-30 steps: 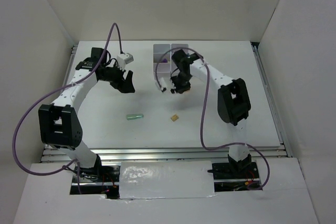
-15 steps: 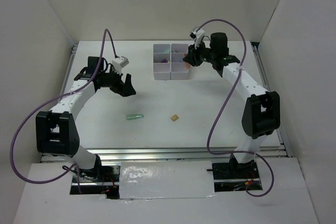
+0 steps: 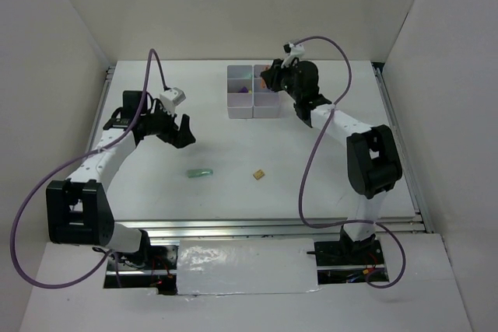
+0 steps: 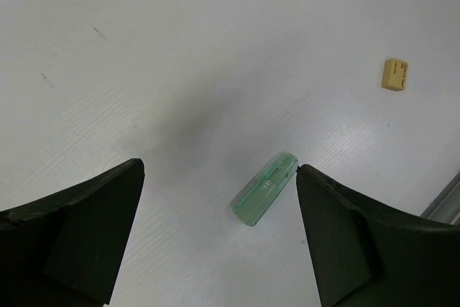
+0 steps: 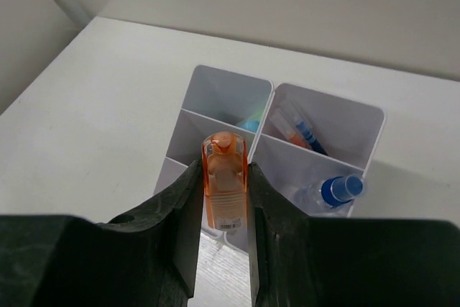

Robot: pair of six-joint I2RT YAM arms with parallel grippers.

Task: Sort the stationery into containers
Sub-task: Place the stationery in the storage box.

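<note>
Right gripper [image 5: 225,177]: clamped on orange marker [image 5: 225,188] over bins [image 5: 215,84], 12 o'clock, tube [image 5: 334,190] inside; left gripper [image 4: 219,167]: wide apart above green marker [image 4: 264,188].

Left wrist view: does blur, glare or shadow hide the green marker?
Left wrist: green marker sharp, no glare; a soft grey shadow on the table up-left of it, not over it. Top external: even light, marker small but distinct. Right wrist: orange marker crisp.

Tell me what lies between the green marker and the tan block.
Nothing: only bare table separates the green marker from the tan block, as the top external and left wrist views both show.
</note>
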